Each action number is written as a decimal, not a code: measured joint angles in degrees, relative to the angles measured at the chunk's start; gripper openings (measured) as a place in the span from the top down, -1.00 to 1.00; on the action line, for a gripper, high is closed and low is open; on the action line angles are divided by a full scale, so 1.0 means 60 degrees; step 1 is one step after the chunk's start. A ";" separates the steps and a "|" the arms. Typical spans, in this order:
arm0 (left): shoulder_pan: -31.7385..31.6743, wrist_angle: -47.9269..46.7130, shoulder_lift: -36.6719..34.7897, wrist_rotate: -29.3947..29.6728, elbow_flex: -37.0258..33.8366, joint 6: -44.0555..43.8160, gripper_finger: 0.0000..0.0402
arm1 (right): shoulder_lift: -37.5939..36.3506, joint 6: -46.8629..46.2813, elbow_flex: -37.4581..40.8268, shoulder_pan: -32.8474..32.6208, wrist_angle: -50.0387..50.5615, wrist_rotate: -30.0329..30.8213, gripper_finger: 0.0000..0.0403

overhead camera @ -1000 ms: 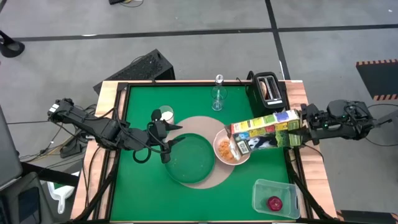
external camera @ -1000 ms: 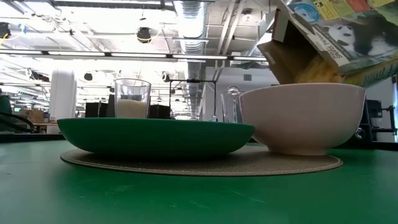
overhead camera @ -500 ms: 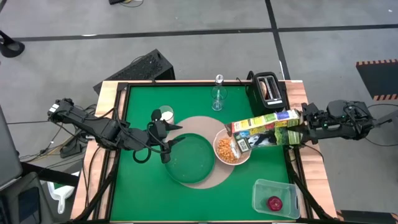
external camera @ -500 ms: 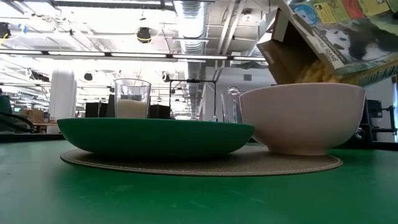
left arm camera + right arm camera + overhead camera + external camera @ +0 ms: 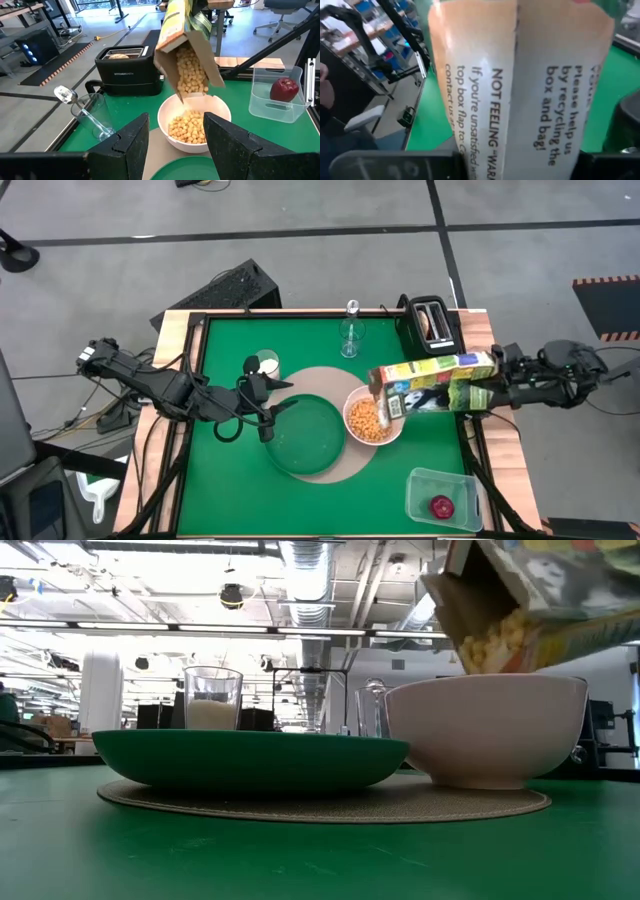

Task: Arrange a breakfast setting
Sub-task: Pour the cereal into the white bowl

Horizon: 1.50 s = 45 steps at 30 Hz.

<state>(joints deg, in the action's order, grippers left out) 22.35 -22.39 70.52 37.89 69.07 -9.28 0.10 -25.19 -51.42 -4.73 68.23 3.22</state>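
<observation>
My right gripper (image 5: pixel 486 393) is shut on a green-and-yellow cereal box (image 5: pixel 432 381), held nearly level over the table's right side. The box's open end (image 5: pixel 186 75) hangs above the white bowl (image 5: pixel 371 420), and cereal falls from it into the bowl. The bowl stands on the round tan mat (image 5: pixel 318 380) beside the dark green plate (image 5: pixel 305 438). My left gripper (image 5: pixel 270 416) is open over the plate's left rim. The milk glass (image 5: pixel 266 363) stands off the mat's far left edge. A glass (image 5: pixel 350 337) at the far edge holds the spoon (image 5: pixel 65 93). My right gripper holds the cereal box by its closed bottom end (image 5: pixel 478 387), coming level from the table's right side, fingers along the box. The box is lifted clear, lying almost level with its open end tipped slightly down over the bowl. The box bottom (image 5: pixel 520 85) hides the fingertips.
A black toaster (image 5: pixel 432 322) with round toast (image 5: pixel 120 55) in its slot stands at the far right corner. A clear container (image 5: pixel 442 498) with the red fruit (image 5: pixel 441 505) sits at the near right. Green table surface lies open at the near left.
My right gripper has drawn back toward the table's right edge, taking the cereal box with it. The box is still tipped slightly down, its open end over the bowl. More cereal lies in the bowl.
</observation>
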 joint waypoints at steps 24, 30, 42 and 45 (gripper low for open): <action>-0.0237 0.0629 0.0524 -0.0226 0.0011 0.0455 0.12 | 0.0025 0.0026 0.0197 0.0124 -0.0474 -0.0266 0.47; -0.0553 0.0770 0.0942 -0.0564 0.0002 0.0528 0.12 | 0.0025 0.0035 0.0193 0.0124 -0.0653 -0.0273 0.47; -0.0929 0.1406 0.1449 -0.1163 0.0006 0.0718 0.12 | 0.0025 0.0116 0.0189 0.0124 -0.0754 -0.0283 0.48; -0.1158 0.1974 0.1963 -0.1386 0.0006 0.0863 0.12 | 0.0025 0.0132 0.0189 0.0124 -0.0751 -0.0284 0.48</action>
<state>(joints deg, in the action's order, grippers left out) 15.40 -10.55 82.30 29.57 69.10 -4.10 0.25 -24.40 -50.28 -3.99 63.72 1.52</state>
